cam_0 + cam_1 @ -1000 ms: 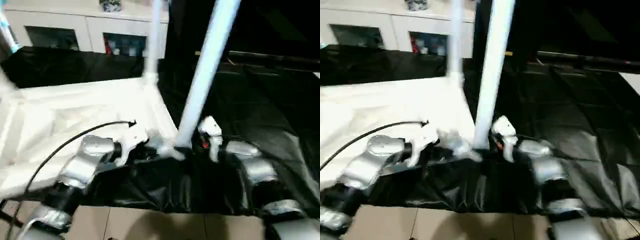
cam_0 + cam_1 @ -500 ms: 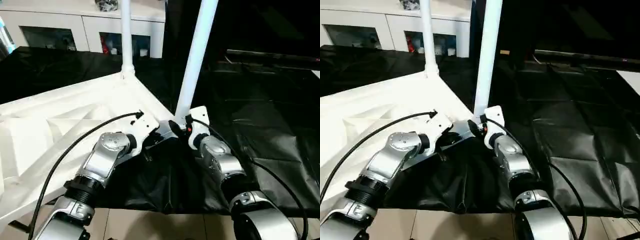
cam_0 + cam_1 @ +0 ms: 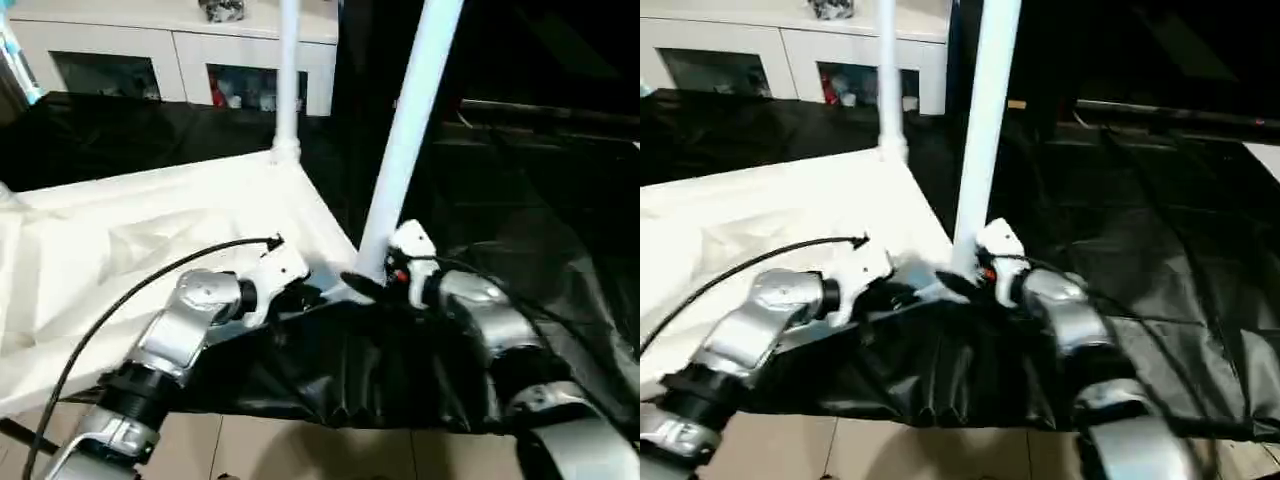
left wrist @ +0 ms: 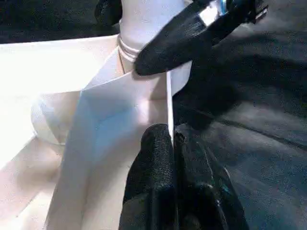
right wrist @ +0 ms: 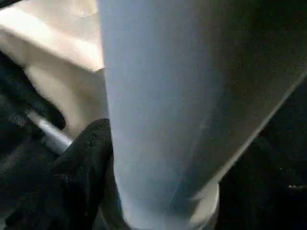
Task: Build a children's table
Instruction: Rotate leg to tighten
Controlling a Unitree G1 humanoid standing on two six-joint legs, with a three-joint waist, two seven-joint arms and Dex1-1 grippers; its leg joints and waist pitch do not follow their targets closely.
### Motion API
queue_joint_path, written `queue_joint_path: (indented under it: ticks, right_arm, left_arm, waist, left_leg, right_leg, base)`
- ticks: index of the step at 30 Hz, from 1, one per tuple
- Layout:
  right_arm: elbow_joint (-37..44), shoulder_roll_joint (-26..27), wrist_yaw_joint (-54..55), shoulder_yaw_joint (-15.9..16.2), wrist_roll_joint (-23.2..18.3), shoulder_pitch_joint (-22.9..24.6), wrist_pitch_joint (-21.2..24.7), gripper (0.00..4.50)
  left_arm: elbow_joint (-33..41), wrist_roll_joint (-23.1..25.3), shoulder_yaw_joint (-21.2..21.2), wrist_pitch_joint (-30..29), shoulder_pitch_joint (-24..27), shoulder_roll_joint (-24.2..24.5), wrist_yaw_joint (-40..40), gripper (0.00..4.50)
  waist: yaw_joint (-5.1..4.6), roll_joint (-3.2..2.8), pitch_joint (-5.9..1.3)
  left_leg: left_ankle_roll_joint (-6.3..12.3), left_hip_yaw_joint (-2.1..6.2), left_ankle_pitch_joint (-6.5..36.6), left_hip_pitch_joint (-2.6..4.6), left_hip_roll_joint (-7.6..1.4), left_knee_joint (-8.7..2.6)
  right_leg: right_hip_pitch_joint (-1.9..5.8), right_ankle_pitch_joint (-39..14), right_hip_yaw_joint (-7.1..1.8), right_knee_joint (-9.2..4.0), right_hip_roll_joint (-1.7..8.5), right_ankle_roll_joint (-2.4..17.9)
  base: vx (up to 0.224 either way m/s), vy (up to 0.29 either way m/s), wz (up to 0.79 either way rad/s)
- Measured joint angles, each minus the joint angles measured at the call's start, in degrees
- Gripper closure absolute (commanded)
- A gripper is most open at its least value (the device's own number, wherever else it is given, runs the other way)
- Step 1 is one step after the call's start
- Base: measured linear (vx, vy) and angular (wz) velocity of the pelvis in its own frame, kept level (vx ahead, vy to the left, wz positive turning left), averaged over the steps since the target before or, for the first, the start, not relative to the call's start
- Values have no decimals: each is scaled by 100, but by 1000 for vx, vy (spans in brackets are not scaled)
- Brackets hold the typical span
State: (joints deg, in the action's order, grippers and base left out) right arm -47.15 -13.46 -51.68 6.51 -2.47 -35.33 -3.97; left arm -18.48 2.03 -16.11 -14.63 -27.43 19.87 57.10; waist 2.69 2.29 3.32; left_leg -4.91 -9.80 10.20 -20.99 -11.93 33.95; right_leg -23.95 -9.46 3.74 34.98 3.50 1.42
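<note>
1. Left wrist view: our left gripper [image 4: 170,139] pinches the thin rim of the white tabletop [image 3: 150,230], which lies at centre left, underside up.
2. Our right gripper [image 3: 372,283] clasps the near leg [image 3: 410,130] at its socket, centre frame.
3. A second leg [image 3: 288,70] stands at the far corner, upper middle.

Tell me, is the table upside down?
Yes. The tabletop lies with its ribbed underside up, and two legs stick upward from its corners.

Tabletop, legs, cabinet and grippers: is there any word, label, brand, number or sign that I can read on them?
None can be read.
Tabletop and near leg: plain white, no text.
Cabinet: the items behind its glass are too blurred to read.
Right gripper: a small red spot, no legible mark.
</note>
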Motion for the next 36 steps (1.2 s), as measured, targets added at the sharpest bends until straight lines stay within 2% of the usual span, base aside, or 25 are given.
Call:
queue_joint_path:
  ticks: [5,6,10,15,22,26,30,36]
  right_arm:
    - [429,-442,-1159,247,-114,203,112,84]
    - [476,-497,-1338,273,-160,211,162,110]
    - [667,-553,-1672,315,-218,292,335,143]
    - [796,-564,-1799,356,-251,372,380,176]
    - [881,-487,-1751,375,-265,430,486,182]
    - [848,-296,-1188,139,-261,502,563,182]
    - [154,396,668,-402,-261,237,503,183]
    - [-249,894,2248,-657,-211,-97,520,183]
  left_arm:
    - [18,-146,-68,62,4,248,555,450]
    - [18,-178,-74,71,3,296,654,450]
    - [26,-237,-124,83,2,399,899,450]
    - [79,-244,-174,82,2,474,1046,450]
    - [89,-252,-172,77,17,434,998,450]
    - [52,-219,-118,-42,16,277,608,450]
    - [-410,111,26,-180,-252,-301,-438,450]
    - [-593,274,71,-467,-442,-747,-1296,450]
  waist:
    - [64,0,0]
    - [69,0,0]
    - [84,1,-1]
    - [89,11,-6]
    - [88,17,-7]
    - [67,19,-8]
    - [4,26,-11]
    - [-39,23,-12]
  left_leg:
    - [2,0,2,-3,-1,-1]
    - [2,0,1,-2,-1,-1]
    - [2,1,0,3,-1,6]
    - [1,4,0,3,-2,8]
    - [2,3,0,3,-2,8]
    - [1,7,0,8,-2,16]
    - [-1,12,-1,21,-1,21]
    - [-1,10,-1,12,-2,19]
  right_leg:
    - [0,-1,2,-2,0,0]
    - [0,0,2,-1,-1,0]
    - [7,1,2,2,0,2]
    - [8,1,2,2,0,2]
    - [10,1,1,1,0,1]
    - [14,-1,1,3,0,-3]
    - [20,-13,-2,4,0,-25]
    - [11,-10,-1,6,-1,-20]
  base:
    - [0,0,0]
    - [0,0,0]
    - [0,0,0]
    - [0,0,0]
    - [0,0,0]
    - [0,0,0]
    - [0,0,0]
    - [0,0,0]
